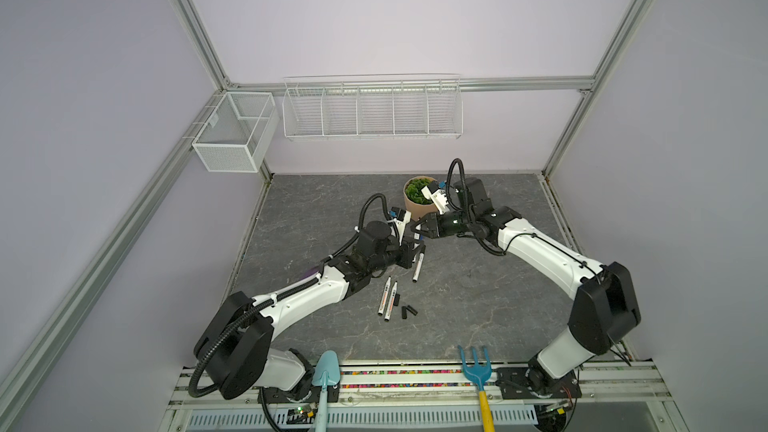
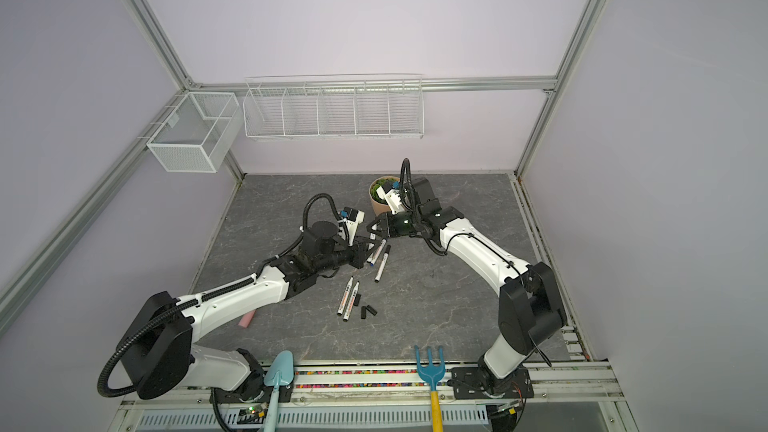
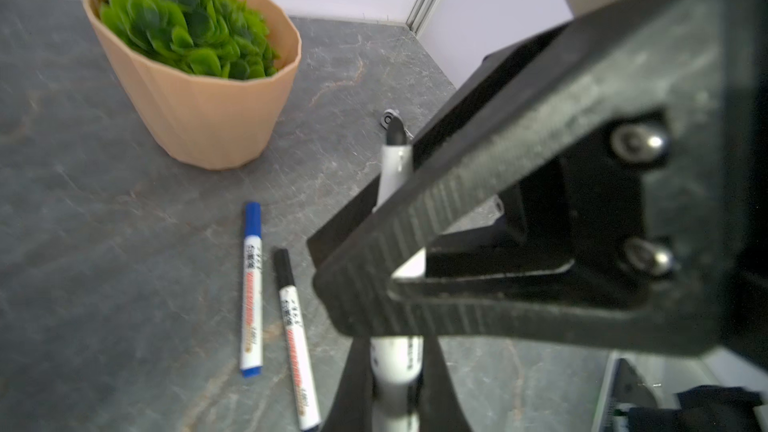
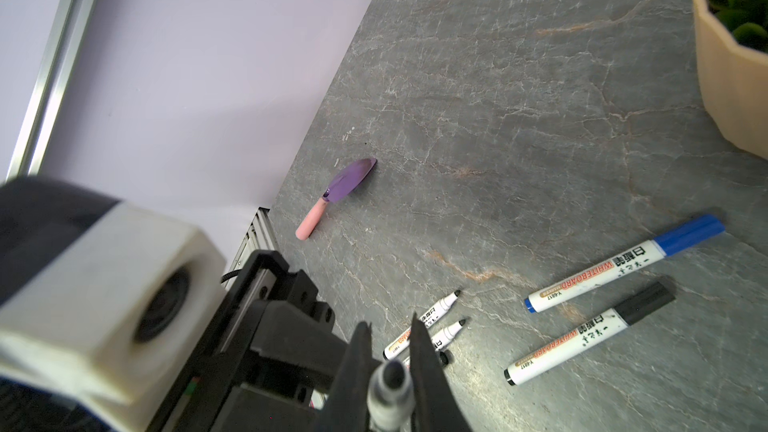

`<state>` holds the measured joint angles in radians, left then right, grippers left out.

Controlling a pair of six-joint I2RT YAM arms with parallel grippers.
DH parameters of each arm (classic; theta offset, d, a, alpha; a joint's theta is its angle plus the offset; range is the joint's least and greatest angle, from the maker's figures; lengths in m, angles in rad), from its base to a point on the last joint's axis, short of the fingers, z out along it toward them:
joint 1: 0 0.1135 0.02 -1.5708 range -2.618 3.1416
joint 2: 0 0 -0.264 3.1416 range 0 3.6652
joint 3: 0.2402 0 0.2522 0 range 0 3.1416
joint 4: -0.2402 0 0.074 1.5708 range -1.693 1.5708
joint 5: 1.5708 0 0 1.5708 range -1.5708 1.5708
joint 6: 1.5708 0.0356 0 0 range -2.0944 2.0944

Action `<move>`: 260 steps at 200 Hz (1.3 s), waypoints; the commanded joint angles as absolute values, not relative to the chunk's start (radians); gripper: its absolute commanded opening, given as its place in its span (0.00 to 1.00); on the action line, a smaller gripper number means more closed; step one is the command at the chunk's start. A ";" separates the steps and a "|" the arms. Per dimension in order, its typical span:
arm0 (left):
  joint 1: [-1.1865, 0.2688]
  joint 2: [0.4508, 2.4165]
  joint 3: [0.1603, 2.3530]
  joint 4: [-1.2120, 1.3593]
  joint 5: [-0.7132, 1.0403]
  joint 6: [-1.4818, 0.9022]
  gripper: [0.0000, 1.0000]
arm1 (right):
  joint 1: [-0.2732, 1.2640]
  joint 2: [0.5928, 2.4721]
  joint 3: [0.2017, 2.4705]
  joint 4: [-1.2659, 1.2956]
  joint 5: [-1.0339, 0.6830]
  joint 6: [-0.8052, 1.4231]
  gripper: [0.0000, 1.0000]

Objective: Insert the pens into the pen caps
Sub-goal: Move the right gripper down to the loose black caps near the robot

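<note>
A white pen (image 3: 392,166) is held off the table (image 1: 478,284) by both arms at once. The left gripper (image 1: 411,249) is clamped on its barrel, and the right gripper (image 4: 390,326) is closed tight on the same pen further along, near its dark end. The two grippers meet just in front of the plant pot (image 3: 199,118). A blue-capped pen (image 4: 615,268) and a black-capped pen (image 4: 582,334) are seen lying side by side on the table below the grippers. Nearer the front edge, two uncapped pens (image 1: 384,296) (image 1: 391,301) are laid almost parallel. Three black caps are scattered beside them: one (image 1: 396,299) just beside the pens, and two others (image 1: 404,312) (image 1: 412,310) close together.
</note>
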<state>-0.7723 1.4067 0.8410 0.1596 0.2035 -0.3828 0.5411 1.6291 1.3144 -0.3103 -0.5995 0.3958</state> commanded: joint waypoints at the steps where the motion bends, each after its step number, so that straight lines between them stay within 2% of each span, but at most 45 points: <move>1: -0.758 1.388 0.847 0.181 0.164 -0.403 0.00 | 0.543 1.628 1.318 -0.379 -0.589 0.342 0.22; 17: -0.732 1.378 0.835 0.151 0.065 -0.461 0.00 | 0.559 1.626 1.334 -0.479 -0.539 0.255 0.36; 30: -0.696 1.366 0.820 0.112 -0.033 -0.526 0.00 | 0.585 1.625 1.336 -0.567 -0.464 0.169 0.41; 53: -0.633 1.326 0.768 0.052 -0.197 -0.646 0.00 | 0.661 1.627 1.297 -0.682 -0.289 0.052 0.43; 76: -0.609 1.292 0.744 -0.009 -0.304 -0.686 0.00 | 0.776 1.657 1.243 -0.706 -0.213 -0.013 0.43; 112: -0.606 1.269 0.730 -0.050 -0.337 -0.700 0.00 | 0.903 1.812 1.311 -0.768 -0.107 -0.090 0.43; 173: -0.606 1.237 0.703 -0.071 -0.337 -0.692 0.00 | 0.949 1.934 1.411 -0.892 -0.219 -0.125 0.42; 216: -0.606 1.213 0.698 -0.091 -0.344 -0.665 0.00 | 0.980 1.943 1.419 -0.938 -0.256 -0.145 0.41; 260: -0.606 1.188 0.676 -0.093 -0.354 -0.686 0.00 | 0.978 2.018 1.467 -1.023 -0.371 -0.178 0.39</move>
<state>-0.6071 1.2140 0.6952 -0.0849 -0.3260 -0.6731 0.9825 1.9633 1.4345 -0.9394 -0.2802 -0.1253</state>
